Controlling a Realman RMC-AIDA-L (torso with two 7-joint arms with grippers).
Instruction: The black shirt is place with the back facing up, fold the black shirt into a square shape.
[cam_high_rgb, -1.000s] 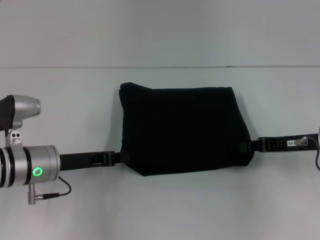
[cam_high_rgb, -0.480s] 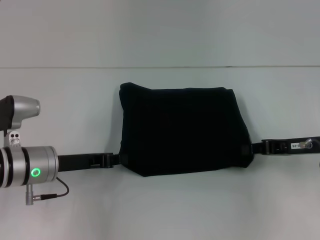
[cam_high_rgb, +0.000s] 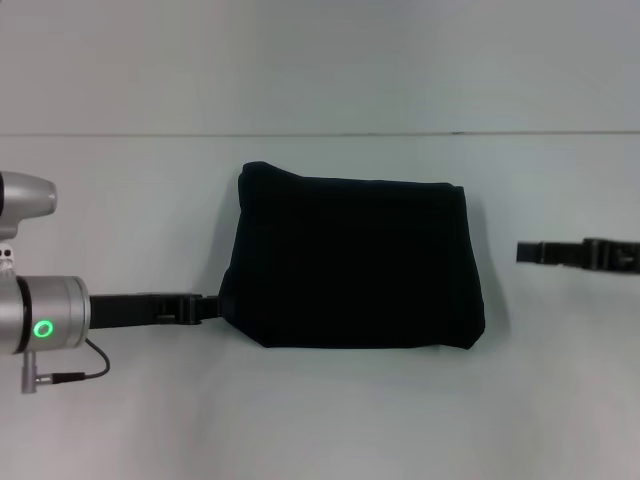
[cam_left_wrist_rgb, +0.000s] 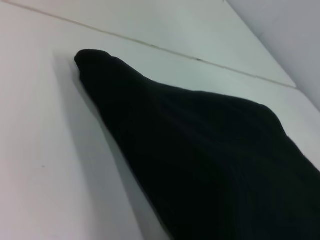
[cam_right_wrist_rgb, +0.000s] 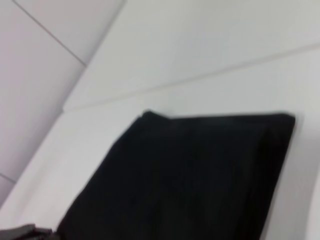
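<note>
On the table (cam_high_rgb: 120, 420) middle lies the shirt (cam_high_rgb: 355, 265), folded near square, the left gripper (cam_high_rgb: 212, 306) touching its near-left corner, the right gripper (cam_high_rgb: 530, 253) apart, grip on neither discernible; draw both straight outward, low, without snagging the fold.

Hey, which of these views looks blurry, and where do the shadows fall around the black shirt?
Head view: sharp; the plain matte-black fabric shirt casts a faint shadow on the white table, with the left gripper at its edge and the right gripper apart. Left wrist view: soft shadow beside the shirt. Right wrist view: blurred edges on the shirt.
</note>
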